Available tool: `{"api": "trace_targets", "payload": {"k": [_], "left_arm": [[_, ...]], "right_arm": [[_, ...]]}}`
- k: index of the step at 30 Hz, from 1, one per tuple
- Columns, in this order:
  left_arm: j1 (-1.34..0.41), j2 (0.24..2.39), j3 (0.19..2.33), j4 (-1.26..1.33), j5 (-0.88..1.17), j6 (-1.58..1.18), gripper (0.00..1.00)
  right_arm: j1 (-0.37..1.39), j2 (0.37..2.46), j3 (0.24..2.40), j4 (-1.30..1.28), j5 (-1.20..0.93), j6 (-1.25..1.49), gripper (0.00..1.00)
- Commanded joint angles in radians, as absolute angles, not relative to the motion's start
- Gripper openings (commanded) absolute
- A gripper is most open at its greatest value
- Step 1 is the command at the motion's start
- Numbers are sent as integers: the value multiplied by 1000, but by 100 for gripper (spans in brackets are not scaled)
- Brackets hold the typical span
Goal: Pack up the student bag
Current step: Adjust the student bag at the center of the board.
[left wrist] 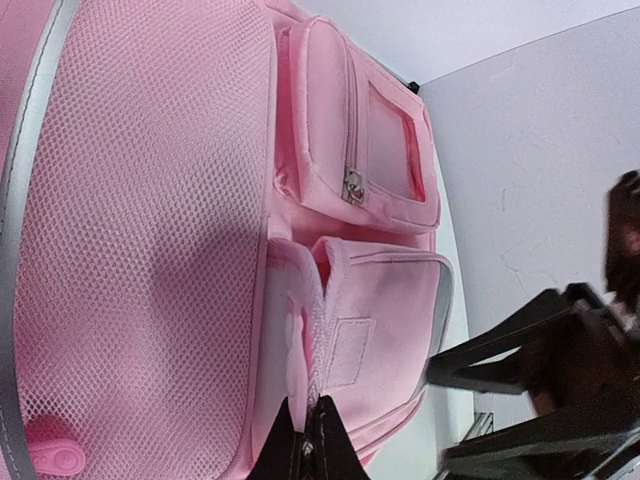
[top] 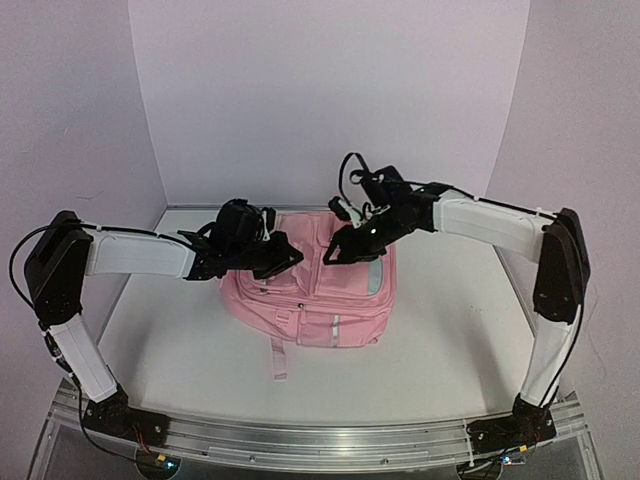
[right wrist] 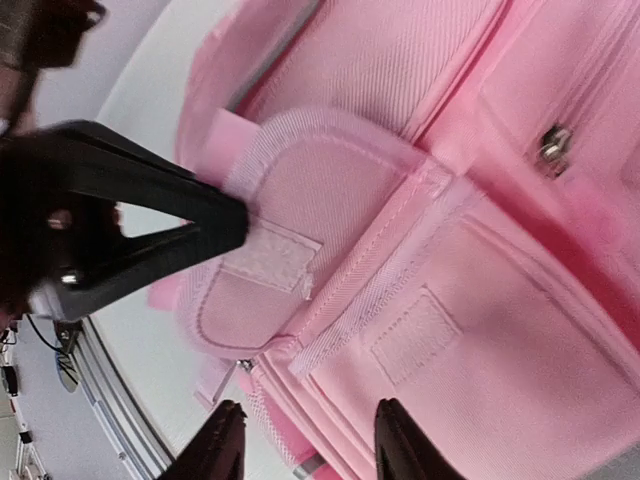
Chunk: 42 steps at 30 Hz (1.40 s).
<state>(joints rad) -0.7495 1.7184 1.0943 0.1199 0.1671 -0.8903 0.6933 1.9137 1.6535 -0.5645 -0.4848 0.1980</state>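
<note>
The student bag (top: 330, 300), a large pink backpack, lies flat in the middle of the table with its front pockets facing up. My left gripper (top: 285, 258) is shut on the rounded velcro flap (right wrist: 300, 190) of a front pocket and holds it folded back; the flap's thin edge is pinched between the fingertips of the left gripper (left wrist: 315, 440). My right gripper (right wrist: 310, 445) hovers open just above that pocket's front panel and its velcro patch (right wrist: 415, 335), holding nothing. In the top view the right gripper (top: 335, 250) sits close beside the left one.
A zip pull (left wrist: 352, 185) sits on the upper front pocket, and a mesh side pocket (left wrist: 140, 250) fills the left of the left wrist view. A pink strap (top: 277, 358) trails toward the near edge. White walls enclose the table (top: 450, 340); a metal rail (top: 320, 435) runs along the front.
</note>
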Motion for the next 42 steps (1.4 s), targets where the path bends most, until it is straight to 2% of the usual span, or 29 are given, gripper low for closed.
{"api": "trace_targets", "payload": {"k": [1, 4, 9, 15, 19, 25, 31, 42], "left_arm": [[-745, 1721, 1116, 175, 178, -892, 13], [-747, 1713, 1103, 167, 178, -894, 18], [-759, 1706, 1094, 157, 184, -888, 18], [-780, 1695, 1076, 171, 161, -887, 5], [-786, 1715, 1091, 185, 169, -888, 1], [-808, 1776, 1148, 209, 190, -869, 0], [-817, 1829, 1190, 223, 203, -866, 0], [-831, 1928, 1276, 225, 228, -855, 0]], "right_arm": [[597, 1769, 1651, -615, -532, 158, 50], [530, 1730, 1602, -649, -536, 138, 58], [432, 1690, 1502, -682, -504, 71, 67], [359, 1700, 1418, -724, -552, 14, 70], [358, 1729, 1389, -723, -615, 11, 69], [358, 1807, 1386, -721, -754, 44, 62], [360, 1856, 1411, -716, -815, 62, 55], [363, 1895, 1419, -680, -855, 98, 51]]}}
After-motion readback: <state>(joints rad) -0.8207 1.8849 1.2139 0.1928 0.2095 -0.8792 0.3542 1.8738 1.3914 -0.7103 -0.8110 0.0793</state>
